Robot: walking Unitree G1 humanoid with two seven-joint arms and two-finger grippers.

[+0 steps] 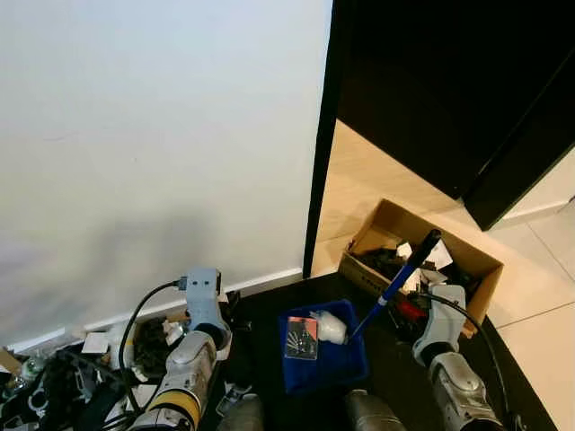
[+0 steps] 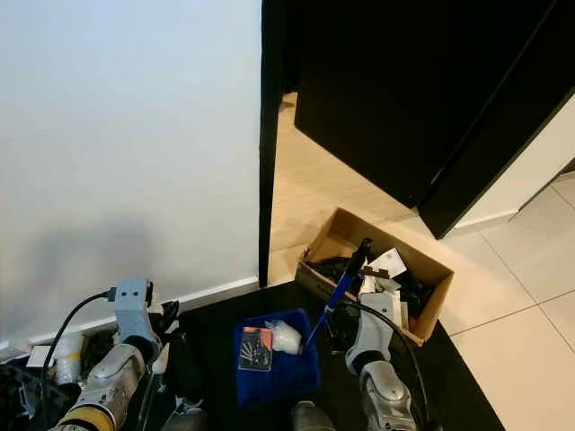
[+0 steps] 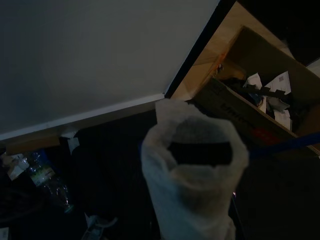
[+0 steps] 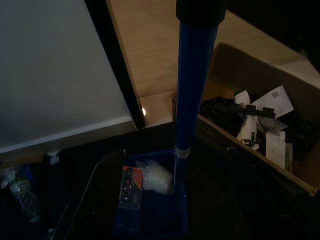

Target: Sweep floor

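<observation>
Glowing bright on the white wall [image 1: 162, 135] in both head views, dimming to murky shadow through both wrist views, blurring the nearby white wrap [image 3: 195, 165].

Left gripper [image 1: 203, 285]: finger state unreadable, hidden behind the wrist camera housing (a crumpled white wrap blocks its wrist view).
Right gripper [image 1: 446, 301]: fingers open.
Cardboard box [image 1: 388, 221]: contents a dark tangle with white paper scraps, items indistinct.
Dustpan [image 1: 355, 364]: small card and pale wad inside, print illegible.
Clutter by wall [image 1: 54, 386]: cut off at frame edge.
Blue handle [image 4: 192, 95]: upper end visible.
</observation>
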